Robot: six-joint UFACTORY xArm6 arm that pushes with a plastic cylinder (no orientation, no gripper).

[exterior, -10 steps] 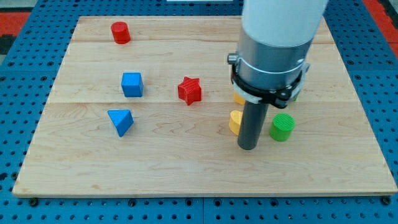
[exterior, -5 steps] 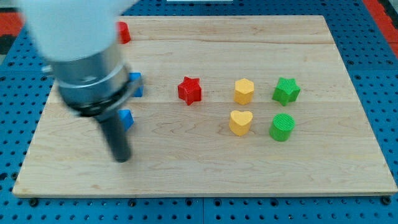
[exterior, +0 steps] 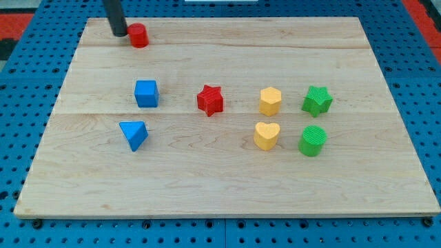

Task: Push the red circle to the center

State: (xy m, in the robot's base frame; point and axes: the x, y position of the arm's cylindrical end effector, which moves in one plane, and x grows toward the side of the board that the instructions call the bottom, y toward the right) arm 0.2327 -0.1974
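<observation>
The red circle [exterior: 139,34] is a small red cylinder near the top left of the wooden board [exterior: 227,186]. My tip [exterior: 119,32] stands right beside it on its left, touching or almost touching it. A red star [exterior: 210,100] lies near the board's middle.
A blue cube [exterior: 146,93] and a blue triangle [exterior: 134,133] sit on the left. A yellow hexagon [exterior: 270,101], a yellow heart [exterior: 266,135], a green star [exterior: 317,100] and a green cylinder [exterior: 313,140] sit on the right.
My tip swept from beside the yellow heart across to the lower left, then up to the top left beside the red circle, which has shifted slightly right. The other blocks have not moved.
</observation>
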